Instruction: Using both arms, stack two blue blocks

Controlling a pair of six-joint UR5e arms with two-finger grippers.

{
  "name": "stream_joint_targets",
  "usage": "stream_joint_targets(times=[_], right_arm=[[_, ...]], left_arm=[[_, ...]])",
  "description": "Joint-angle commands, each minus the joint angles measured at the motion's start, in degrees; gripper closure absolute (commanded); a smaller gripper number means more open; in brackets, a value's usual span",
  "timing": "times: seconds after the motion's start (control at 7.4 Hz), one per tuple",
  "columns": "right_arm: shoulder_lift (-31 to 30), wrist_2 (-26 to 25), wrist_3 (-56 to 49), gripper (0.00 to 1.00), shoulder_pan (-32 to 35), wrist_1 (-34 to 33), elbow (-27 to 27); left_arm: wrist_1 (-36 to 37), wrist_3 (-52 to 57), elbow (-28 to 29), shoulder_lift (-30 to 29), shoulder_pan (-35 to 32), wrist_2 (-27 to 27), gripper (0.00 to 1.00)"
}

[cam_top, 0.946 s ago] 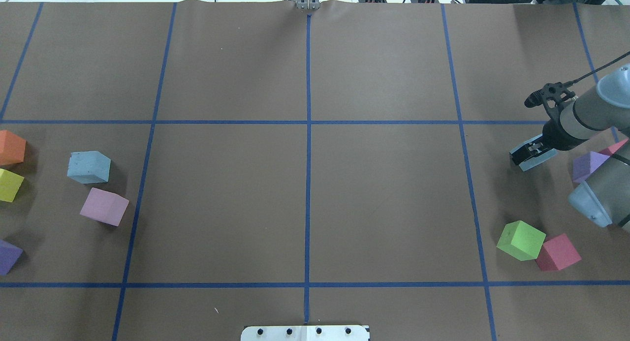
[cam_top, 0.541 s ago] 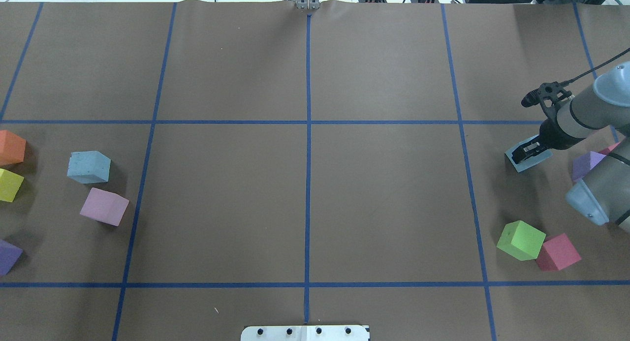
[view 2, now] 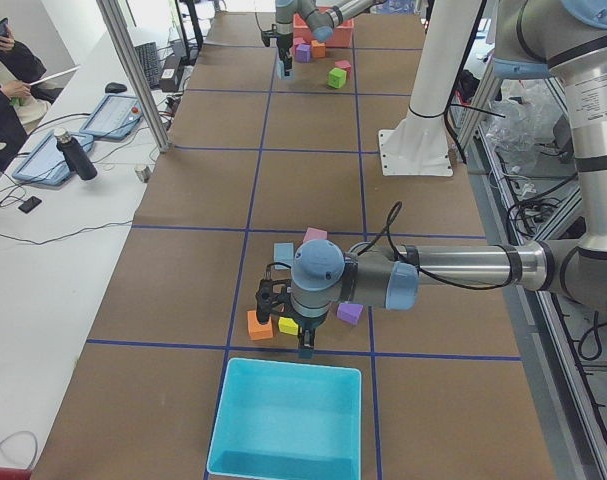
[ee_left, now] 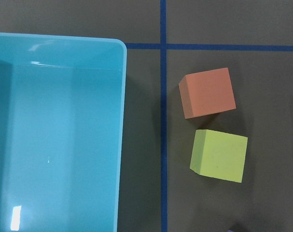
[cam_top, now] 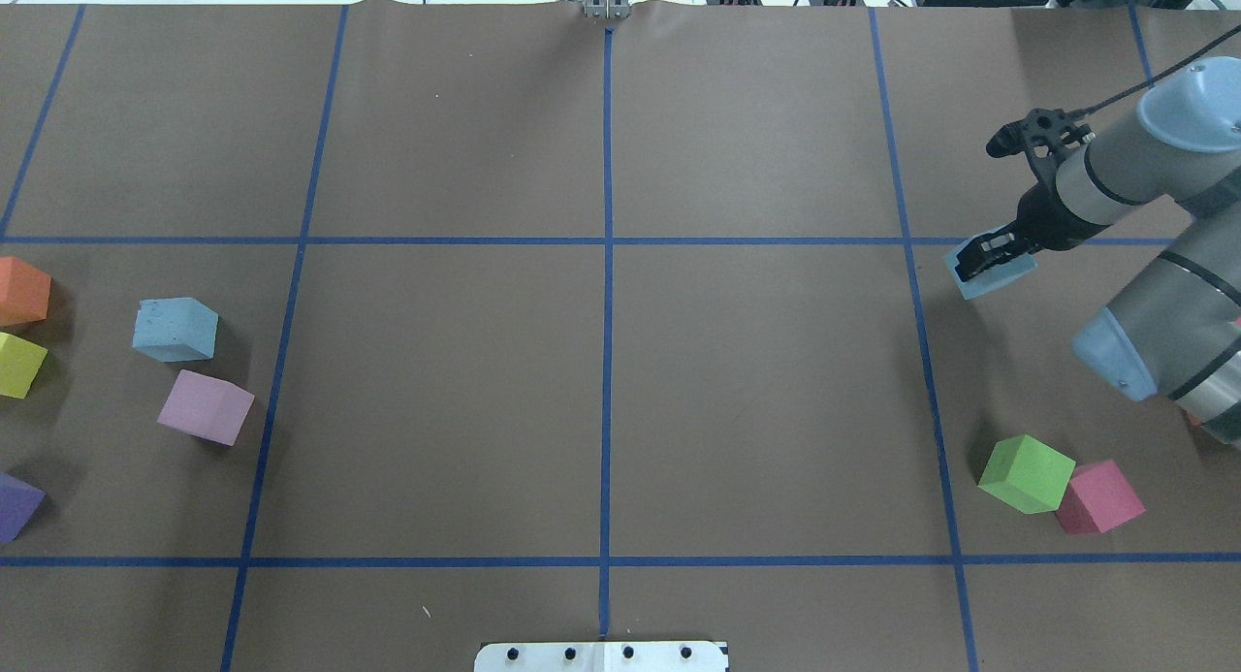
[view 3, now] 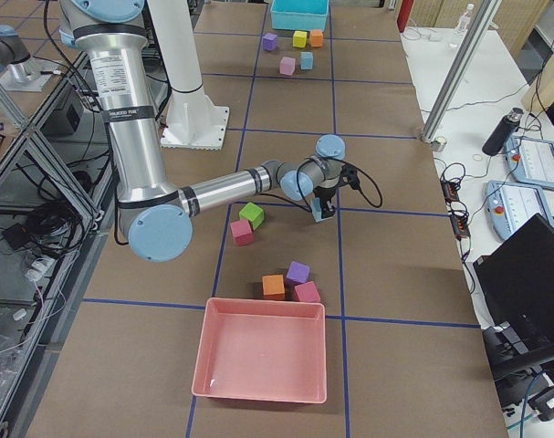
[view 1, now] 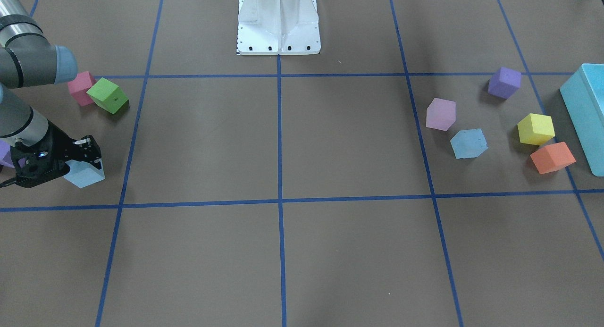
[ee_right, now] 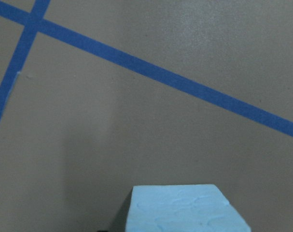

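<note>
Since the earlier frame the right pincer (cam_top: pixel 987 258) has moved forward and inward over the table (cam_top: pixel 756 381), taking its blue block (cam_top: pixel 999 278) along. Its fingers are clamped on that block, which looks lifted clear of the surface. The second blue block (cam_top: pixel 175 330) sits well apart on the left side, just beside a pink cube (cam_top: pixel 206 407), untouched. The left pincer (view 2: pixel 305 345) hangs near the turquoise box (view 2: pixel 288 420); I cannot tell whether it is open or closed. One block is picked; the carry across and the stacking remain.
</note>
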Motion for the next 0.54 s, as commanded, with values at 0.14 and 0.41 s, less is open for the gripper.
stream_joint_targets(times=[0.14,0.41], right_arm=[[14.5,-7.2,26.5,0.89,-12.4,-4.1,-0.9],[28.5,-13.6,37.0,0.88,-19.1,-16.9,-4.9]], left_arm=[[0.1,0.1,0.0,0.0,-0.1,0.0,0.02],[0.1,0.1,0.0,0.0,0.0,0.0,0.02]])
